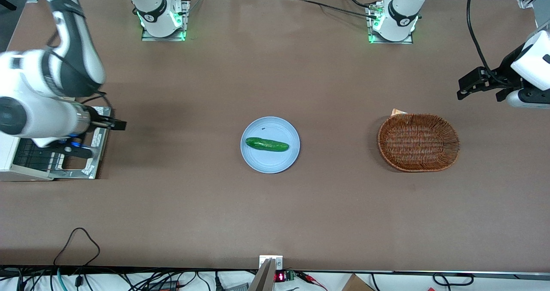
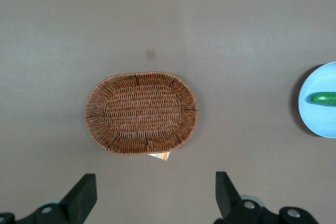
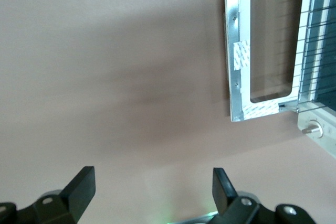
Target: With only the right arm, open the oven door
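Silver door lies flat on the worktop, swung down from the oven, so the job looks done. Your pincer hangs wide and empty just above it, near its outer edge, holding nothing.

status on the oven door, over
Hand open, holding nothing, above bare table beside the door. Oven door folded down flat, rack exposed. Nothing in the way.
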